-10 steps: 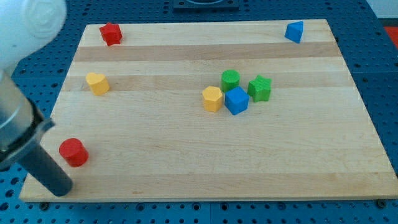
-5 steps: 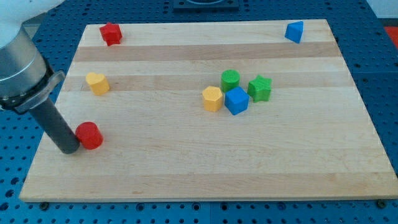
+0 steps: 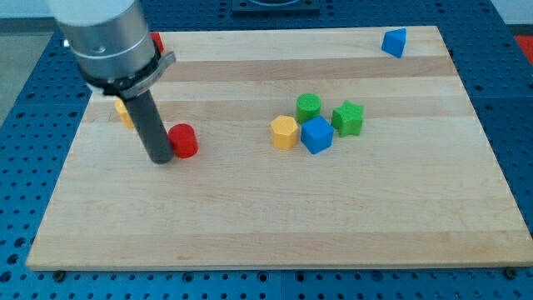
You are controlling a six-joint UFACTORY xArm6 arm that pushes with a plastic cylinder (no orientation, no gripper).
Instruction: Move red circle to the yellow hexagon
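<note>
**Red circle partway to the hexagon**

The red circle (image 3: 182, 140) sits left of centre on the counter (image 3: 250, 217), my tip (image 3: 160, 157) touching its left side. The tool is a bare rod, gripping nothing. The yellow hexagon (image 3: 285, 132) lies well apart rightward; that stretch remains.

Wooden board (image 3: 275, 225) on blue perforated table (image 3: 516, 108)

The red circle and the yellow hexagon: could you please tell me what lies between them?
Nothing: in the camera view only bare wooden board separates the red circle from the yellow hexagon.
</note>
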